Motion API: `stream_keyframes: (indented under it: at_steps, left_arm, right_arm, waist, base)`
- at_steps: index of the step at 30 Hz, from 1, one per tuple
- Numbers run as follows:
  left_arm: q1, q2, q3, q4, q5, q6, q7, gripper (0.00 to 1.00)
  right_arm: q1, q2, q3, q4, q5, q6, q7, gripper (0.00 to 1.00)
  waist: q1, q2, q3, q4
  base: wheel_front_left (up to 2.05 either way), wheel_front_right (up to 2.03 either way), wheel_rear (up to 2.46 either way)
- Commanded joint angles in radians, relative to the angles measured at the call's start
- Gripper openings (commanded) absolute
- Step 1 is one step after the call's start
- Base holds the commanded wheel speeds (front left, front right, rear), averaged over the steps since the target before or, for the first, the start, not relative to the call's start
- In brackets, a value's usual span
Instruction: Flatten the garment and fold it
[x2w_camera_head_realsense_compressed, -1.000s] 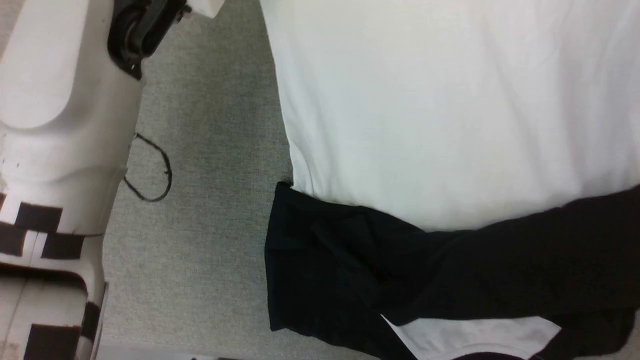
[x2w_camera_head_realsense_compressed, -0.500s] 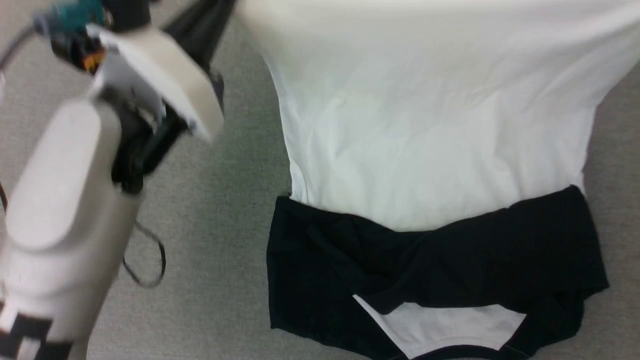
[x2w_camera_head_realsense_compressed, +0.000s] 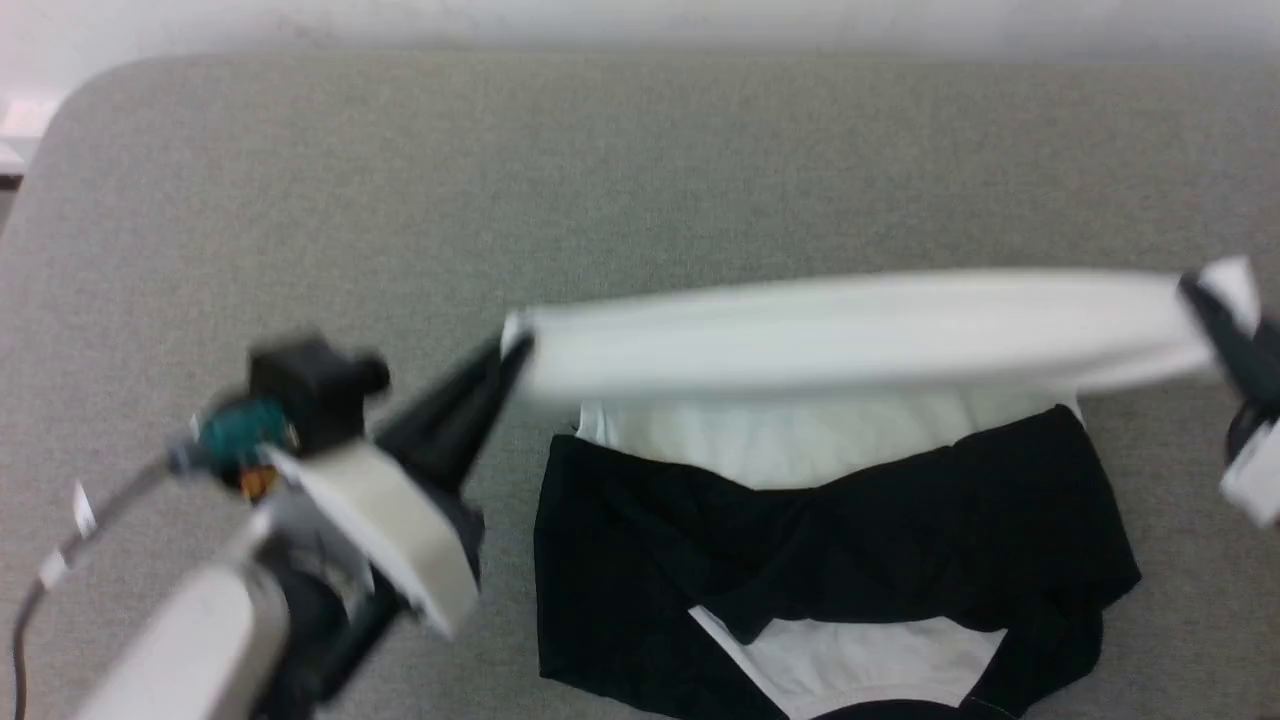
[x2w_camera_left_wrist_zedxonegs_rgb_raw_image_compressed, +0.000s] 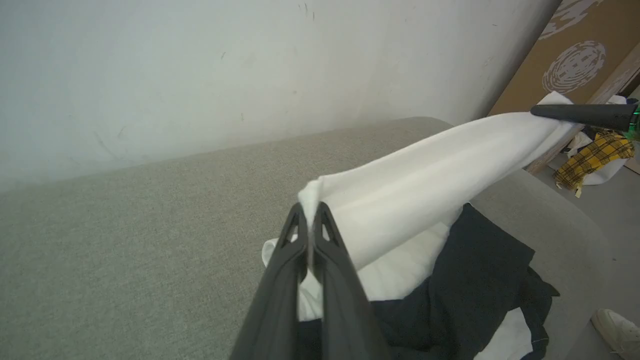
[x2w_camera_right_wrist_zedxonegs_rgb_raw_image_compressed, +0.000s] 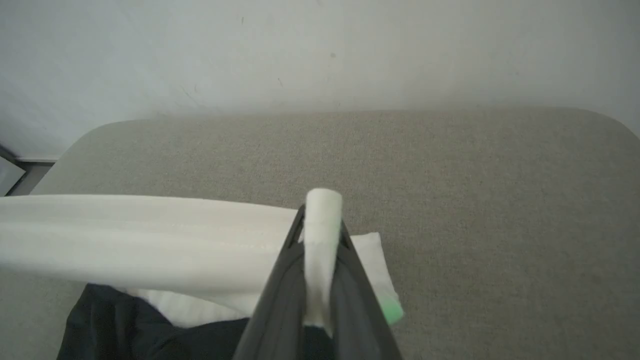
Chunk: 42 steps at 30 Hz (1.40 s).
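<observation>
Both jaws are pinched tight on cloth: my left gripper (x2w_camera_head_realsense_compressed: 512, 352), centre-left in the head view, clamps one end of the garment (x2w_camera_head_realsense_compressed: 850, 330)'s white edge, and my right gripper (x2w_camera_head_realsense_compressed: 1200, 295), at the right edge, clamps the other end. Between them the white fabric is stretched into a raised, blurred band across the middle of the frame, above the grey padded surface (x2w_camera_head_realsense_compressed: 700, 170). Below that band, at lower centre, the rest of the shirt lies on the surface, black sleeves crossed over the white body. My left wrist view has a yellow plaid cloth (x2w_camera_left_wrist_zedxonegs_rgb_raw_image_compressed: 595, 155) at its right edge
</observation>
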Motion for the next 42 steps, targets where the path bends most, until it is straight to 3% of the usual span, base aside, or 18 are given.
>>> stream_keyframes:
  at_steps: [1,7,14,21,22,23,24,25,26,27,32,36,42]
  left_arm:
    - [0.065,0.012,-0.010,-0.015,0.011,0.017,-0.015,0.00]
    - [0.275,-0.001,-0.085,0.000,0.031,0.035,-0.091,0.00]
    - [0.402,-0.066,-0.117,0.095,-0.006,0.047,-0.183,0.00]
    - [0.459,-0.051,-0.152,0.181,-0.003,0.042,-0.175,0.00]
    - [0.461,-0.052,-0.158,0.198,-0.002,0.038,-0.175,0.00]
    - [0.461,-0.056,-0.163,0.218,0.000,0.034,-0.180,0.00]
    - [0.461,-0.062,-0.166,0.239,0.001,0.032,-0.188,0.00]
    - [0.461,-0.069,-0.171,0.260,0.001,0.028,-0.192,0.35]
    - [0.459,-0.076,-0.175,0.280,0.001,0.026,-0.199,0.95]
    - [0.456,-0.085,-0.174,0.299,0.001,0.027,-0.208,1.00]
    - [0.440,-0.123,-0.159,0.345,-0.014,0.030,-0.252,1.00]
    - [0.439,-0.138,-0.115,0.315,-0.036,0.046,-0.305,1.00]
    - [0.437,-0.151,0.004,0.188,-0.005,0.133,-0.464,1.00]
  right_arm:
    - [0.053,0.017,-0.009,-0.018,0.010,-0.002,0.000,0.00]
    - [0.245,0.078,-0.017,-0.049,0.016,-0.002,-0.017,0.00]
    - [0.404,0.104,0.010,-0.009,0.007,-0.002,-0.039,0.00]
    - [0.529,0.115,0.031,0.034,-0.006,-0.002,-0.076,0.00]
    - [0.537,0.118,0.038,0.045,-0.011,-0.002,-0.088,0.06]
    - [0.544,0.122,0.045,0.059,-0.015,-0.002,-0.100,0.25]
    - [0.547,0.129,0.049,0.073,-0.018,-0.002,-0.115,1.00]
    - [0.547,0.132,0.054,0.088,-0.023,-0.002,-0.130,1.00]
    - [0.546,0.133,0.061,0.103,-0.028,-0.002,-0.141,1.00]
    - [0.543,0.133,0.068,0.116,-0.031,-0.002,-0.152,1.00]
    - [0.521,0.127,0.093,0.146,-0.025,-0.002,-0.189,1.00]
    - [0.509,0.115,0.087,0.103,-0.002,-0.002,-0.203,1.00]
    - [0.470,0.098,0.020,0.028,-0.017,-0.002,-0.226,1.00]
  waist:
    - [0.0003,0.0000,-0.034,-0.009]
    - [0.0003,0.0000,-0.062,-0.013]
    - [0.0003,0.0000,-0.078,-0.011]
    - [0.0003,0.0000,-0.102,-0.004]
    - [0.0003,0.0000,-0.107,-0.004]
    - [0.0003,0.0000,-0.113,-0.004]
    - [0.0003,0.0000,-0.119,-0.004]
    - [0.0003,0.0000,-0.124,-0.005]
    - [0.0003,0.0000,-0.128,-0.006]
    - [0.0003,0.0000,-0.131,-0.007]
    - [0.0003,0.0000,-0.144,-0.014]
    - [0.0003,0.0000,-0.147,-0.017]
    - [0.0003,0.0000,-0.136,-0.017]
  base:
    - [0.00,0.00,0.00]
    - [0.00,0.00,0.00]
    - [0.00,0.00,0.00]
    - [0.00,0.00,0.00]
    - [0.00,0.00,0.00]
    - [0.00,0.00,0.00]
    - [0.00,0.00,0.00]
    - [0.00,0.00,0.00]
    - [0.00,0.00,0.00]
    - [0.00,0.00,0.00]
    - [0.00,0.00,0.00]
    - [0.00,0.00,0.00]
    - [0.00,0.00,0.00]
